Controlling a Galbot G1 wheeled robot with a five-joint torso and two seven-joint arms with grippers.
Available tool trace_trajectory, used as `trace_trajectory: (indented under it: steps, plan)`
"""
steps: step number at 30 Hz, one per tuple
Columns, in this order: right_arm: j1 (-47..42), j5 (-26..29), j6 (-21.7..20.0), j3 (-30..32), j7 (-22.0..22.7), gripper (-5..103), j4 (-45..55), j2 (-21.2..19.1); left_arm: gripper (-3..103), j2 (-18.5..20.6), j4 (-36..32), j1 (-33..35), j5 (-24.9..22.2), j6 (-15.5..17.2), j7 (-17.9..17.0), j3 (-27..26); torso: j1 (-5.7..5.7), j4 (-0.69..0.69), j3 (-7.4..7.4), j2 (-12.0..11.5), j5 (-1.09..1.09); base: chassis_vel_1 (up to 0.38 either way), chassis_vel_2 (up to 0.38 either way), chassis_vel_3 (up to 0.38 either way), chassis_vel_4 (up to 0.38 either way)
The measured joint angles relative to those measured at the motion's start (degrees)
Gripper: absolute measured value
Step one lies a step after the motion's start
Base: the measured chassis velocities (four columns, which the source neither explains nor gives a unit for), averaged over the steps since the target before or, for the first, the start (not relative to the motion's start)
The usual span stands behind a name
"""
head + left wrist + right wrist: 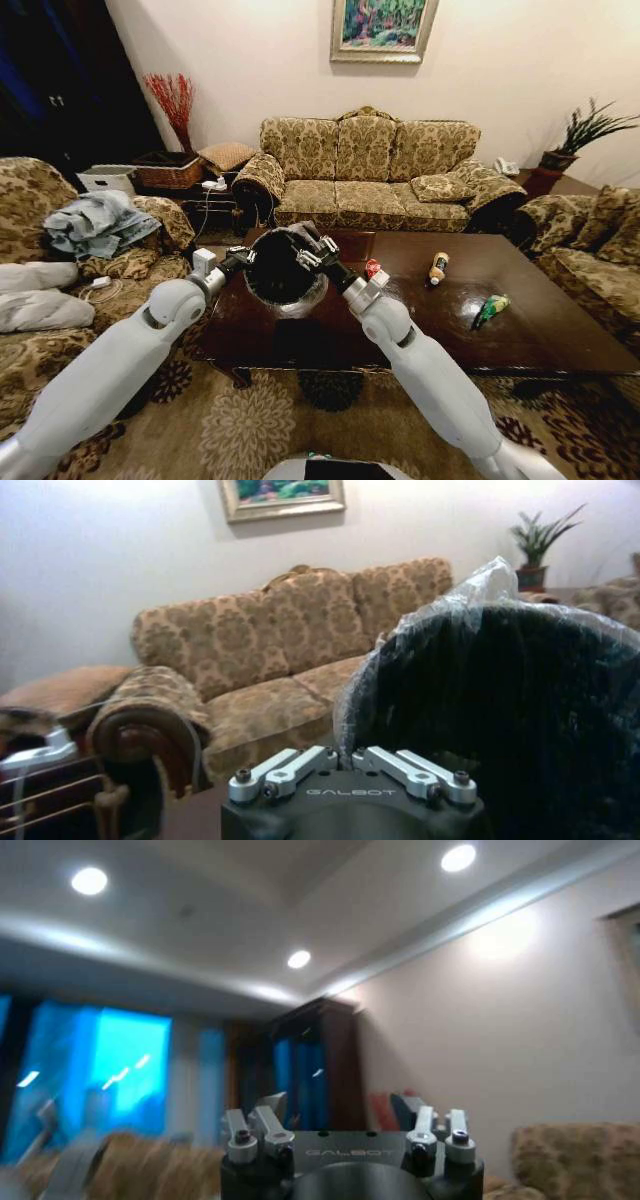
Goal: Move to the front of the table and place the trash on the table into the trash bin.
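Holding the bin up over the counter, the left hand sits at its rim, on the bin's left edge; the right hand moves in front of the right part of its mouth. Left hand has the bin's black wall and clear liner right against it; whether its fingers pinch the rim, cannot tell. Right hand points up at the ceiling with fingers parted and nothing between them, so it looks spread, letting trash go rather than gripping.

Bin is tilted, mouth toward the head camera, hovering over the counter's left part. Right of the bin on the counter: red can nearest, just past the right forearm; brown bottle farther right; green bottle farthest, lying down near the front-right. Crushed silver piece not picked out, maybe inside or behind the bin.

Judgement: step is dropping trash into the bin with the right hand while the left holds it. To do it well, level the mouth upward, keep the liner from slipping, open the right hand over the mouth, then use it for the next picking.
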Motion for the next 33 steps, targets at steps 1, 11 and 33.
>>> trace_trajectory:
  steps: [1, 11, 33]
  plan:
    - [-0.4, 1.2, -0.5, 0.8, 1.8, 74, 0.8, 0.0, 2, 0.1, 0.3, 0.2, 0.1, -0.1, 0.0, -0.5, 0.00, 0.02, 0.00, 0.0, 0.00, 0.000, 0.000, 0.000, 0.000]
    - [-11.2, 7.3, -7.2, 11.5, 10.0, 100, 4.1, -3.2, 2, 1.0, 4.7, 3.4, 3.6, 0.1, -1.7, -6.8, 0.00, -0.01, 0.00, 0.0, 0.01, 0.000, 0.000, 0.000, 0.000]
    - [-8.3, 9.6, -8.1, 12.7, 11.5, 100, -9.2, -0.5, 2, 0.5, 1.2, 11.0, 2.5, 1.1, -1.8, -15.0, 0.00, -0.01, 0.01, 0.0, 0.02, -0.121, -0.129, 0.132, 0.127]
